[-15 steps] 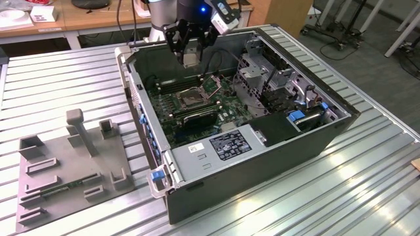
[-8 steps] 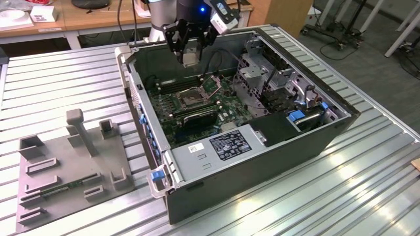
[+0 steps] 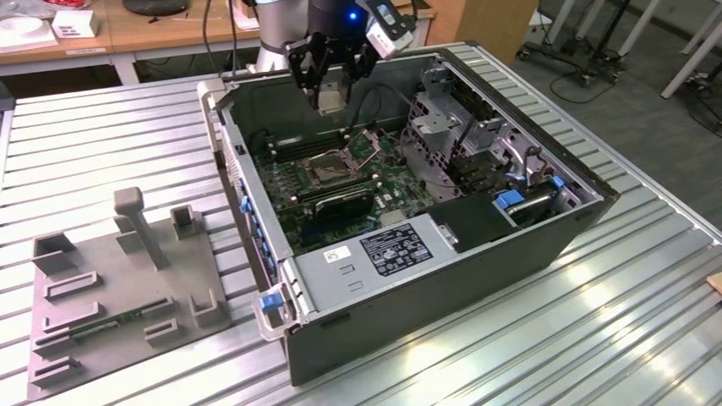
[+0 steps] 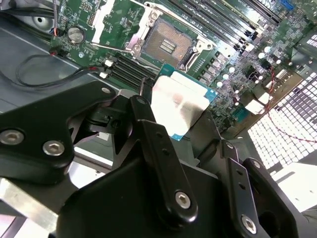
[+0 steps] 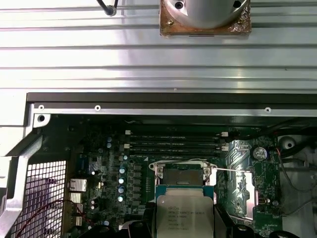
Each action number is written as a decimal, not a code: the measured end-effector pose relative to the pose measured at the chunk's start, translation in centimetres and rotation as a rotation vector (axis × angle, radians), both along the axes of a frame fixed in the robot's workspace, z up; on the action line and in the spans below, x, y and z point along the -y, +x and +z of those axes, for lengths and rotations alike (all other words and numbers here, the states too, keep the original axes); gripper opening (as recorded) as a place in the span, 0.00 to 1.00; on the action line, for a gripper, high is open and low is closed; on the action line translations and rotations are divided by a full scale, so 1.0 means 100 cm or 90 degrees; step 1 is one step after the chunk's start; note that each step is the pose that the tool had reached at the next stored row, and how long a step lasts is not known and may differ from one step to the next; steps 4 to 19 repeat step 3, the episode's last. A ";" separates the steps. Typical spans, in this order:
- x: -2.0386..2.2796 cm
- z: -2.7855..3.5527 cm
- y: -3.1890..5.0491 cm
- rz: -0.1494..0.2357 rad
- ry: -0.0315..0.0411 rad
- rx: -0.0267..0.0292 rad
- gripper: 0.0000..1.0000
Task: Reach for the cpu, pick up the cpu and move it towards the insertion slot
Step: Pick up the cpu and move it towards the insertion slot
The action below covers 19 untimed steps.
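Claw carrying the cpu above the open computer case

In the exterior view the claw [image 3: 330,91] hangs over the open computer case [image 3: 474,254], which lies on the ribbed metal bench [image 3: 587,338], and its black fingers [image 3: 303,63] pinch the cpu [image 3: 330,101] by its edges. In the second wrist view the cpu [image 4: 179,105], shiny silver face showing, sits clamped between the fingers [image 4: 158,148], clear of the green motherboard [image 4: 233,59]. The insertion slot [image 4: 167,44] lies below and just ahead of the claw, its silvery frame around a dark brownish centre. In the first wrist view the cpu [image 5: 184,215] overlaps the near edge of the insertion slot [image 5: 182,174]. The grey fixture plate [image 3: 118,300] rests well apart on the bench.
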<state>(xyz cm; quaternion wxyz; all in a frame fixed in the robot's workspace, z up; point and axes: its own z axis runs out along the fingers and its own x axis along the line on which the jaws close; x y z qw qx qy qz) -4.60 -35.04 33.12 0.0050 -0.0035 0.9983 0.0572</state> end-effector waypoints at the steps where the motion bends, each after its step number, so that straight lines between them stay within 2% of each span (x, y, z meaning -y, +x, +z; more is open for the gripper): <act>1: 0.0000 0.0000 0.0003 0.000 0.0000 0.0000 0.54; 19: 0.0000 0.0000 0.0004 0.000 0.0000 0.0000 0.54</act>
